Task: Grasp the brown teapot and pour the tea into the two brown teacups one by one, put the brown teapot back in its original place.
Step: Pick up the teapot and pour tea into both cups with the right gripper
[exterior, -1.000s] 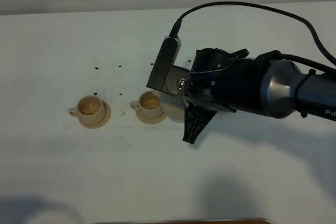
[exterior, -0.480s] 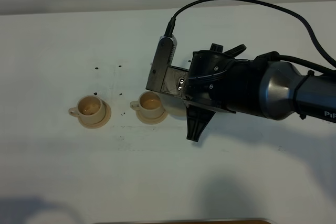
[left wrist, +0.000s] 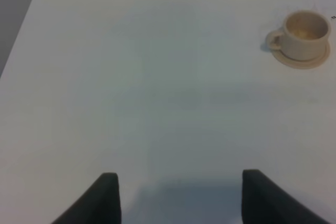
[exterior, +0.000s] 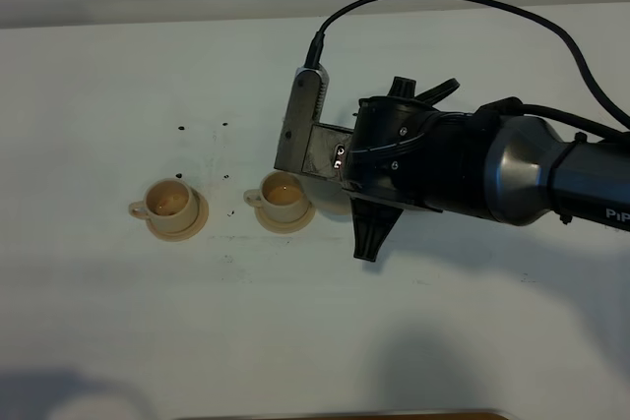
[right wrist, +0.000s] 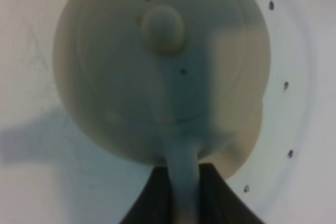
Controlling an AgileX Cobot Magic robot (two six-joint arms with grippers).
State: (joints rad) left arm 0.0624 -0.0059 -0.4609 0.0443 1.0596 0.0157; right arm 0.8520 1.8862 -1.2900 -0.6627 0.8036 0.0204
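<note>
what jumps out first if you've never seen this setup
The bulky dark right arm reaches in from the right of the high view to its middle. In the right wrist view the brown teapot fills the frame, its handle pinched between the jaws. Left of the arm in the high view stand the right teacup and the left teacup, with dark specks scattered nearby.

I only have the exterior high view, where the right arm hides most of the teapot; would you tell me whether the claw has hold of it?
Observer: Yes, the right wrist view shows the right claw shut on the loop handle of the brown teapot.
Operator: Thank you. Is its lid on?
Observer: Yes, the knobbed lid sits on the pot.
Operator: And the other arm, which I cannot see?
Observer: The left claw is open and empty over bare table, with one teacup on its saucer ahead.
</note>
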